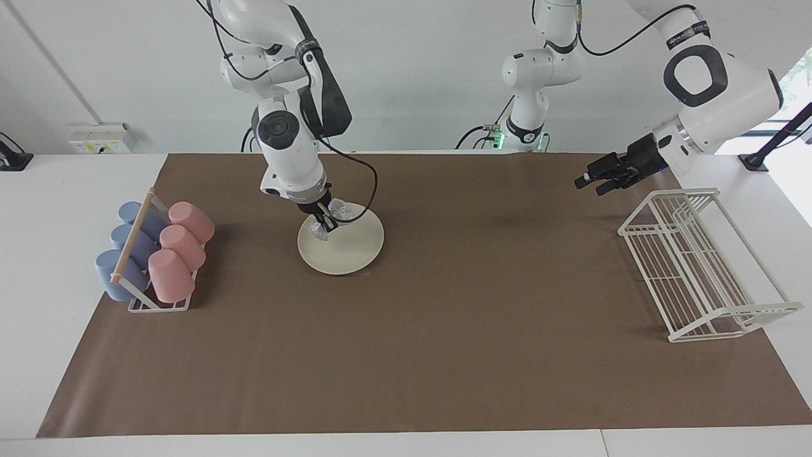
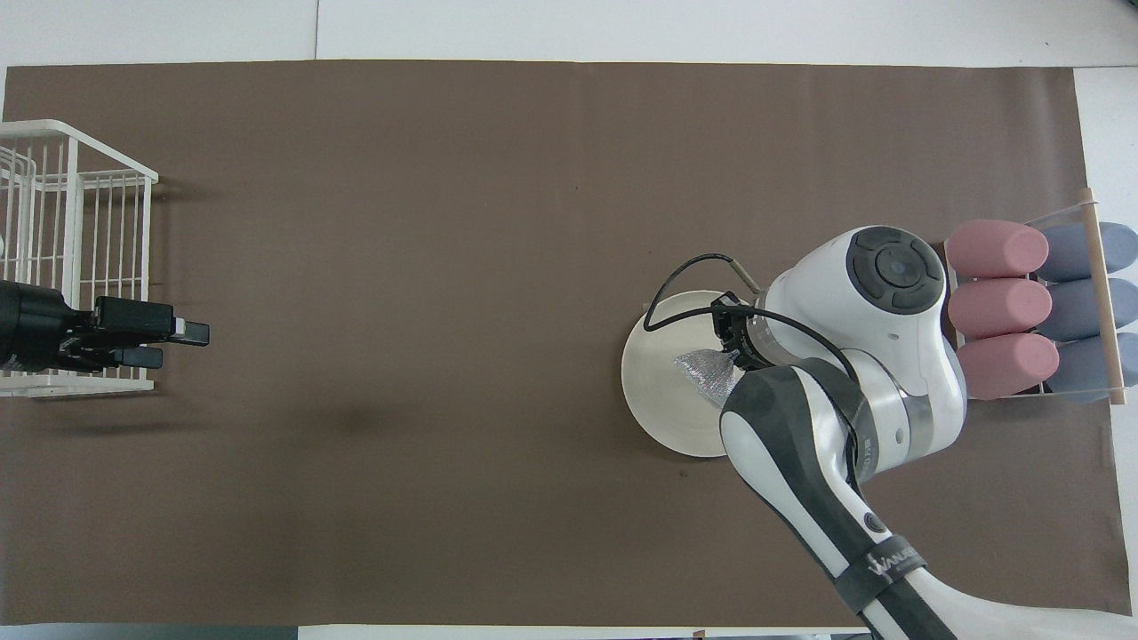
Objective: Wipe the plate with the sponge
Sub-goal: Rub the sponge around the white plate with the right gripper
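A wide stretch of the brown mat (image 1: 444, 330) on the table (image 1: 63, 190) is being left free between the plate (image 1: 346, 251) and the white wire rack (image 1: 698, 266), and over the whole part farther from the robots. The right arm's end is not being blocked by the cup holder (image 1: 143, 298) with its pink cups (image 1: 181, 244) and blue cups (image 1: 124, 244). The space over the plate is being taken up by the right gripper (image 1: 325, 226) and its arm. The air just beside the wire rack is being occupied by the left gripper (image 1: 590, 182).
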Controlling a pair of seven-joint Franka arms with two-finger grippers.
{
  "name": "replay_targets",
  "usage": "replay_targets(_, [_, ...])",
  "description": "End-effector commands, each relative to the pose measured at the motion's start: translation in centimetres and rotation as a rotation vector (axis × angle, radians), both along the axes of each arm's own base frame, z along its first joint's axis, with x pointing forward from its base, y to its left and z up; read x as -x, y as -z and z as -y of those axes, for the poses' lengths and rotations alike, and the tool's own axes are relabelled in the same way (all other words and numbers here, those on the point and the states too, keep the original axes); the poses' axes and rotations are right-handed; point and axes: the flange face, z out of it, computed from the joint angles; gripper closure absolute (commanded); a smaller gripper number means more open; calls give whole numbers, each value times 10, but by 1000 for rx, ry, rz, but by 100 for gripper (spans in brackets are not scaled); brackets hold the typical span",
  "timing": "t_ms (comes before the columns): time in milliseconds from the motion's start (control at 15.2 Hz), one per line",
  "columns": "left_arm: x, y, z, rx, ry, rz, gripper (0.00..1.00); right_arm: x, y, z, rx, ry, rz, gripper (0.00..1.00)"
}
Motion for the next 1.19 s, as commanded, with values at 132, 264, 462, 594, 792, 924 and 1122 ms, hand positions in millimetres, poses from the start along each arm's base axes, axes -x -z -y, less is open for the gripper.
replay_targets(132, [-1, -5, -2, -59, -5, 21, 0, 22, 33, -9, -35, -5, 110, 100])
replay_targets(264, [-1, -5, -2, -59, -5, 21, 0, 25, 45, -24, -35, -23, 114, 100])
replay_targets(462, [-1, -5, -2, -60, -13, 16, 0, 32, 69, -36, -27, -46, 101, 100])
replay_targets(594, [-1, -5, -2, -60, -17, 14, 0, 30, 72, -27, -25, -48, 100, 100])
replay_targets(792, [-1, -5, -1, -60, -17, 15, 0, 27, 81, -5, -19, -87, 92, 100])
replay_targets(924, [-2, -4, 0, -62, -27, 9, 0, 20, 90, 20, -19, -146, 108, 100])
replay_targets(1122, [-2, -4, 5, -64, -37, 2, 0, 8, 94, 64, -18, -215, 133, 100])
